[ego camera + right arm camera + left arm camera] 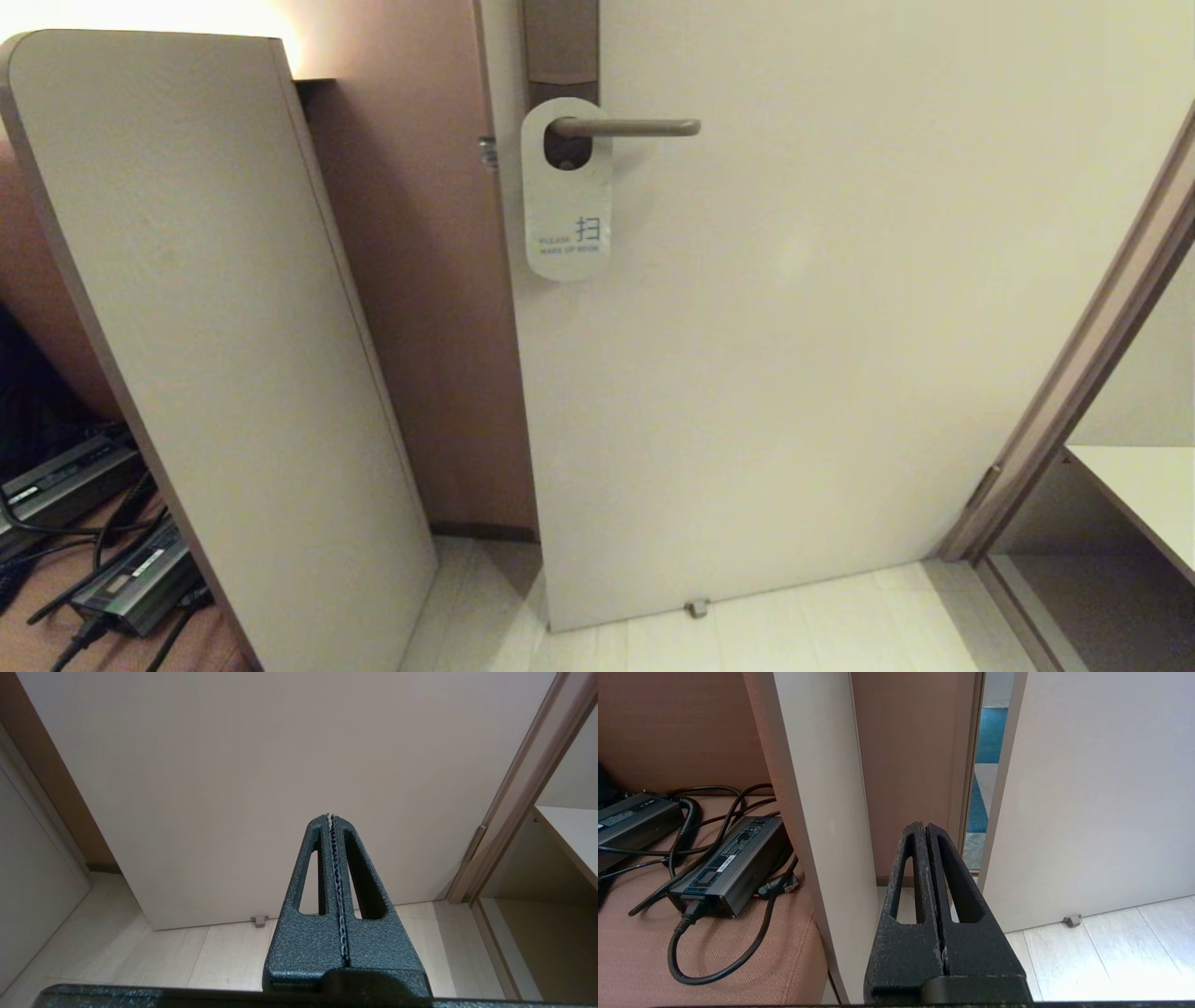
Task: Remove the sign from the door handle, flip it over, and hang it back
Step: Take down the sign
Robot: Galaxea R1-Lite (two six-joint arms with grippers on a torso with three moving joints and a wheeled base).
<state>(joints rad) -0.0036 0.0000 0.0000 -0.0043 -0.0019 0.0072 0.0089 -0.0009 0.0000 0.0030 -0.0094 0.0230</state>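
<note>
Head view shows neither arm; it looks at a pale, flat door (794, 327) with a slim grey-bronze metal lever handle (625, 127) joined to a tall plate of the same colour (560, 47). The white, rounded card sign with an oval hole (567, 191) hangs on the lever close to the plate, flat against the door, its white face outward with blue lettering reading "MAKE UP ROOM"; the smaller print above it is too fine to read surely. A small grey door stop (696, 609) sits at the door's foot on the light plank floor (794, 625).

The left gripper (926, 826), black and wedge-shaped, is held low and points toward the gap between a tall pale rounded panel (822, 812) and the door's edge, its jaws pressed together with nothing between them. Beside the panel, dark box-shaped power units with black cables (728, 868) lie on a brown ribbed surface.

The right gripper (330, 817) likewise points at the lower part of the door, well below the sign, jaws closed and empty. A brown door frame (514, 802) runs beside it.
</note>
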